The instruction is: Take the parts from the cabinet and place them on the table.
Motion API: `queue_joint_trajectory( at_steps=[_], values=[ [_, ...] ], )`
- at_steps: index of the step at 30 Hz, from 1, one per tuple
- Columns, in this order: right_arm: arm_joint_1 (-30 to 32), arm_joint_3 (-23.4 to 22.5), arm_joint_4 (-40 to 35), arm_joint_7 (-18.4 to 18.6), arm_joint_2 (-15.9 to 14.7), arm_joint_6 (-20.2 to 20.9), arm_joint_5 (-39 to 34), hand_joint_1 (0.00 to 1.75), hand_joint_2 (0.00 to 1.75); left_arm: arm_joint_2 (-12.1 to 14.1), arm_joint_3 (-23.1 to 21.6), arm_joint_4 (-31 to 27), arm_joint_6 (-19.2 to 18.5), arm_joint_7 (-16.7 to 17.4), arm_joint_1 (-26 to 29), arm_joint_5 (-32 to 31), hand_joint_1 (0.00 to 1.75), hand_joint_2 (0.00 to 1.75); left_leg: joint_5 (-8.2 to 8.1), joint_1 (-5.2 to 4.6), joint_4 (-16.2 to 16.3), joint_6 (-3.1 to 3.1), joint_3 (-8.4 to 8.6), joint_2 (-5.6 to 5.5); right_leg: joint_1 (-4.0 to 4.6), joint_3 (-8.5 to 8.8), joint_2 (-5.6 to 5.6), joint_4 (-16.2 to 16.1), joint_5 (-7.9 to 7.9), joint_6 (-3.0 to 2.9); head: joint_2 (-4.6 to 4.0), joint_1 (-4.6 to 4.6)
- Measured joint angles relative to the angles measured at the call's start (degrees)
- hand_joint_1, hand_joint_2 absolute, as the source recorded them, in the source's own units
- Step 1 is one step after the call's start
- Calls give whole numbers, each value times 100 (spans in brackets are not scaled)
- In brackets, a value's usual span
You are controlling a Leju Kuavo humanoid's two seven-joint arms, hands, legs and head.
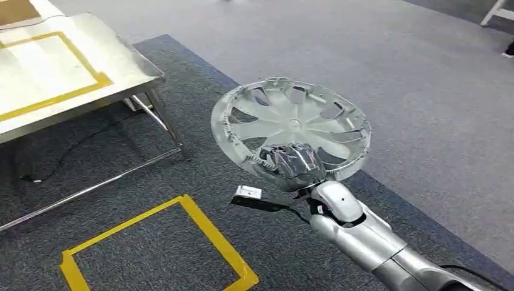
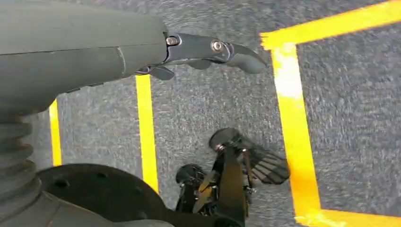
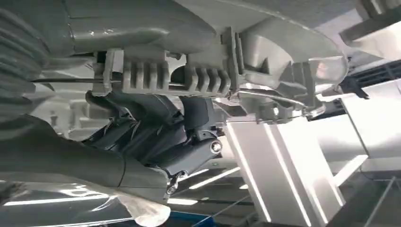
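Head view: right hand (image 1: 291, 162) grips silver hubcap (image 1: 291, 128) (rim clips seen from right wrist); left hand (image 2: 208, 49) empty, fingers apart.

Looks like a lab/test hall: grey carpet (image 1: 388, 73) w/ yellow tape boxes (image 1: 159, 248), steel table (image 1: 60, 73) also taped.

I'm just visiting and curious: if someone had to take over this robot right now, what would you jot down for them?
Right hand grips the silver wheel cover by its rim, held in the air above the carpet.
Left hand hangs low over the floor, holding nothing, fingers apart.
The steel table stands ahead to the left, with yellow tape marking a frame on its top.
Done: one part is in hand.
Left: carry it over and set it on the table.
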Motion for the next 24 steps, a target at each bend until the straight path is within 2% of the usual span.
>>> queue_joint_trajectory(
  at_steps=[1,2,3,4,5,6,7,8,9,10,13,14,15,16,17,18,19,20,21,22,23,24],
  values=[
    [9,-2,-7,-2,0,-37,11,175,175,0,-6,0,-11,-4,-11,0,0,175,-163,7,305,-30,-139,213,20,21,-84,-7,-11,-55,0,-31],
    [28,-9,-13,2,0,-63,22,175,175,0,-13,0,-33,-9,-28,-4,0,175,-359,27,730,-47,-343,302,40,31,-167,-6,-22,-74,0,-28],
    [49,-22,-13,7,-2,-87,39,175,175,0,-17,0,-48,-15,-33,-9,0,175,-551,42,1206,-54,-574,351,55,36,-259,-5,-37,-91,0,-28],
    [65,-22,-13,9,-2,-100,59,175,175,-2,-22,0,-76,-15,-30,-11,0,175,-649,49,1543,-60,-741,369,66,40,-342,-5,-46,-102,0,-30],
    [75,-24,-13,15,-2,-111,66,175,175,-4,-24,0,-83,-15,-16,-11,0,175,-597,52,1583,-58,-768,374,73,48,-415,-5,-57,-103,0,-32],
    [78,-24,-13,15,-2,-116,74,175,175,-4,-24,0,-83,-15,-4,-11,0,175,-417,52,1368,-45,-650,382,81,61,-479,-5,-70,-100,0,-30],
    [78,-24,-15,15,0,-116,74,175,175,-4,-28,0,-83,-15,1,-9,0,175,-184,47,949,-22,-436,412,89,84,-538,-5,-85,-93,0,-33],
    [78,-24,-24,15,0,-116,74,175,175,-2,-35,0,-83,-15,-2,-9,0,175,53,31,421,14,-158,495,95,118,-600,-6,-106,-86,0,-30],
    [78,-26,-28,15,0,-116,74,175,175,-2,-50,0,-81,-17,-8,-9,0,175,139,-27,-37,70,75,792,100,150,-653,-13,-127,-65,0,-28],
    [82,-28,-28,17,-2,-120,74,175,175,0,-66,0,-83,-17,-34,-9,0,175,58,-127,-153,113,129,962,150,146,-718,1,-154,-22,0,-37],
    [86,-22,-35,6,2,-122,83,175,175,2,-81,0,-81,-22,-26,-11,0,175,55,-138,-149,192,99,744,140,214,-920,-69,-173,33,0,-30],
    [86,-24,-50,11,4,-122,81,175,175,7,-85,0,-81,-22,-17,-11,0,175,85,-97,-227,234,146,663,150,249,-964,-70,-210,83,0,-33],
    [80,-35,-61,15,2,-122,76,175,175,4,-96,0,-81,-22,-6,-9,0,175,110,-65,-270,258,189,599,116,183,-635,20,-276,107,0,-11],
    [76,-35,-74,13,0,-133,74,175,175,4,-103,0,-81,-22,-17,-9,0,175,116,-46,-268,290,189,536,98,49,-359,295,-428,106,0,-8],
    [93,-35,-76,13,0,-133,77,175,175,2,-107,0,-81,-24,-36,-9,0,175,110,-36,-267,313,188,452,91,-191,-238,768,-633,121,0,29],
    [116,-35,-74,9,-4,-133,81,175,175,0,-111,0,-87,-24,-42,-9,0,175,105,-36,-266,321,189,371,91,-441,-199,1223,-804,141,0,31],
    [130,-35,-74,7,-4,-135,90,175,175,-9,-116,0,-87,-26,-41,-11,0,175,100,-37,-261,328,189,295,93,-668,-186,1582,-893,156,0,29],
    [138,-35,-76,7,-4,-140,92,175,175,-9,-118,0,-103,-31,-38,-11,0,175,98,-37,-256,328,194,200,93,-796,-183,1698,-838,163,0,31],
    [144,-33,-76,0,-4,-142,92,175,175,-9,-118,0,-105,-33,-34,-9,0,175,93,-33,-250,325,203,101,90,-766,-183,1509,-619,167,0,26],
    [143,-35,-76,-2,-4,-144,92,175,175,-11,-118,0,-105,-33,-34,-7,0,175,80,-23,-239,309,216,8,80,-609,-164,1091,-312,168,0,29],
    [143,-39,-77,-7,-4,-149,94,175,175,-11,-118,0,-103,-33,-35,-7,0,175,63,-10,-215,284,224,-75,63,-395,-91,568,-10,168,0,26],
    [144,-39,-76,-11,-4,-157,94,175,175,-11,-118,0,-101,-33,-36,-7,0,175,38,0,-186,249,212,-145,30,-222,118,119,145,181,0,31]
  ],
)
